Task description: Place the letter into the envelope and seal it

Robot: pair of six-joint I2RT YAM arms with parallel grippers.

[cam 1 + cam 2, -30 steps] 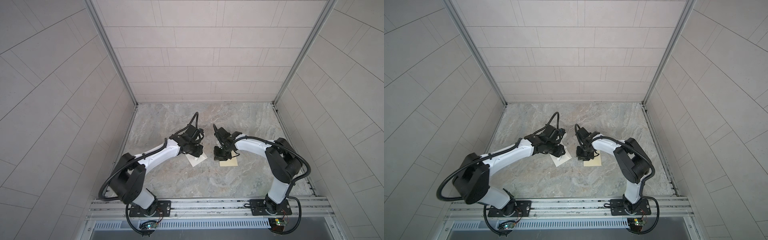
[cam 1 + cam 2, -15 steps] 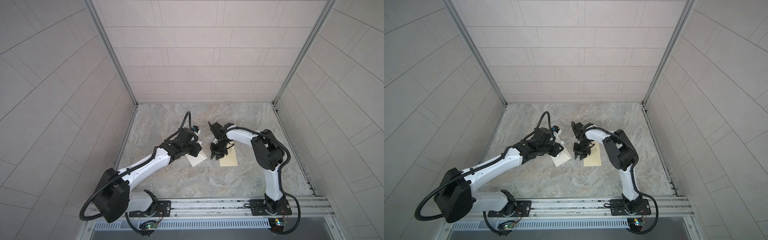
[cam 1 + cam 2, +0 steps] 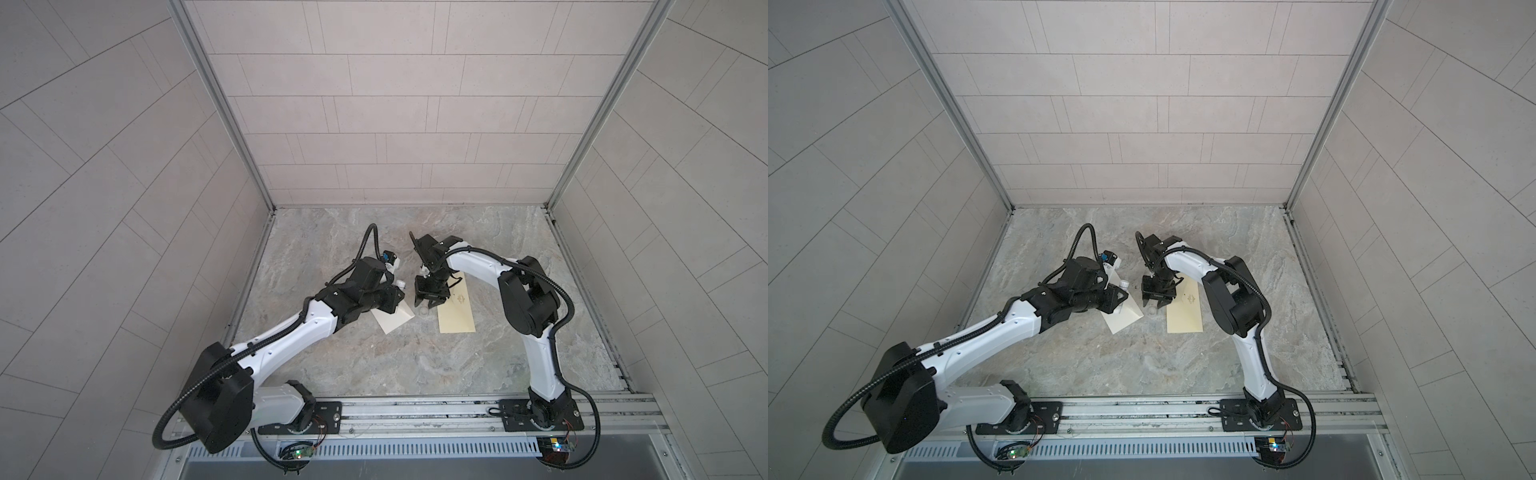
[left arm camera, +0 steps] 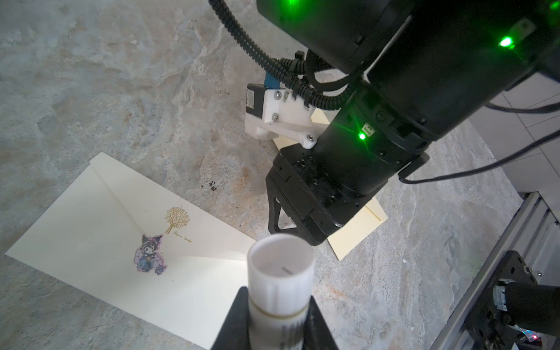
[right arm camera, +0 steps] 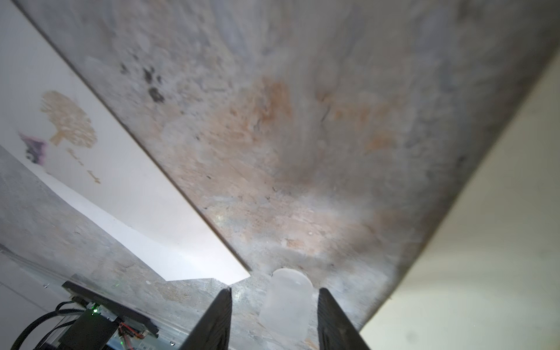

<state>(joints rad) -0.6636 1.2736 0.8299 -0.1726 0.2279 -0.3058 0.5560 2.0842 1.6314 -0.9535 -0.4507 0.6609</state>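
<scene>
A cream envelope (image 4: 100, 242) lies flat on the stone table, its flap down, with a small sticker and a gold tree print; it also shows in both top views (image 3: 397, 324) (image 3: 1121, 322). My left gripper (image 4: 280, 303) (image 3: 397, 297) hovers over its corner, shut on an uncapped white glue stick (image 4: 280, 272). My right gripper (image 5: 274, 292) (image 3: 428, 301) points down at the table, open. A translucent cap (image 5: 288, 303) rests between its fingers, touching neither. A pale yellow paper (image 3: 456, 316) (image 3: 1185, 316) lies to the right; I cannot tell whether it is the letter.
Tiled walls (image 3: 407, 124) enclose the table at the back and both sides. A metal rail (image 3: 415, 409) with the arm bases runs along the front edge. The two grippers stand close together above the gap between the two papers.
My right gripper's jaws have widened and let go of the cap, which now sits on the table. The left gripper keeps its hold on the glue stick and has shifted slightly.
</scene>
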